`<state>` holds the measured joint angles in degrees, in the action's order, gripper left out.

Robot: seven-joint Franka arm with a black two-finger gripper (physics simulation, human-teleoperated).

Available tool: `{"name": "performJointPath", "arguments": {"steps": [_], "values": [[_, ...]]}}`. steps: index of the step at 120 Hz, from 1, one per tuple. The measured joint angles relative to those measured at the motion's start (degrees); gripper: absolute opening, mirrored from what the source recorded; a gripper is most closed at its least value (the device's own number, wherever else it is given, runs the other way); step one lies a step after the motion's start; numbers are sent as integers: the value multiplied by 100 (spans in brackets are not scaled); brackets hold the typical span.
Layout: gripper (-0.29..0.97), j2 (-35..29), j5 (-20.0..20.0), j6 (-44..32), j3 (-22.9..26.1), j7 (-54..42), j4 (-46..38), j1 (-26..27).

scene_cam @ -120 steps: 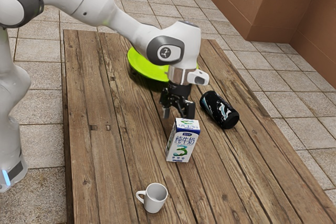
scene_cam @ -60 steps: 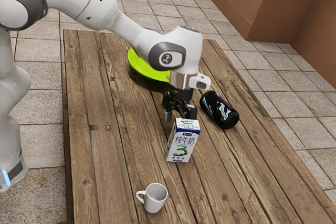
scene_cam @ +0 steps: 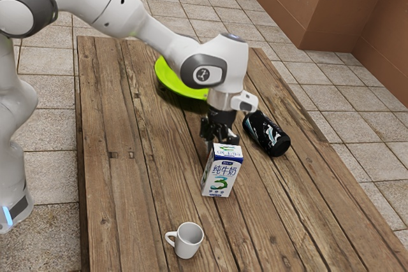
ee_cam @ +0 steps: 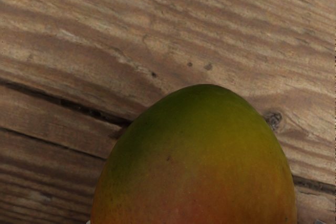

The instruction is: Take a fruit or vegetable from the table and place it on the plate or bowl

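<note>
Where the pincer (scene_cam: 217, 138) hovers, the mango (ee_cam: 199, 161) lies beneath.

I log a mango (ee_cam: 197, 161) close under me, green at its far end and grading to orange-red at the end nearest me. Behind it is the table (ee_cam: 79, 35), weathered planks. A dark seam (ee_cam: 63, 102) meets the mango at its 10 o'clock and reappears at its 3 o'clock. A knot (ee_cam: 273, 119) sits at its 2 o'clock, just beside the skin. Contact with the wood: I cannot tell.
</note>
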<state>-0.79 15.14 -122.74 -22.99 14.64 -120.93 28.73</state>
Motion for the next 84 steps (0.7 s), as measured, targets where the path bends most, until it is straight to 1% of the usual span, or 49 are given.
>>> {"name": "performJointPath", "arguments": {"steps": [2,12,20,28,37,49,55,65,73,84], "values": [[16,-2,-22,1,1,7,15,-4],[14,-32,-127,45,-46,42,237,22],[13,-49,-179,191,-230,65,568,164],[13,-62,-207,376,-563,62,920,401],[13,-68,-224,599,-1053,35,1292,667],[12,-97,-232,937,-1710,-25,1675,758],[11,-117,-293,1165,-2044,-55,1935,668],[11,-139,-481,1616,-2681,-103,2437,368],[13,-132,-674,1921,-2976,-139,2642,-200],[13,-109,-880,2249,-3080,-186,2700,-1028]]}}
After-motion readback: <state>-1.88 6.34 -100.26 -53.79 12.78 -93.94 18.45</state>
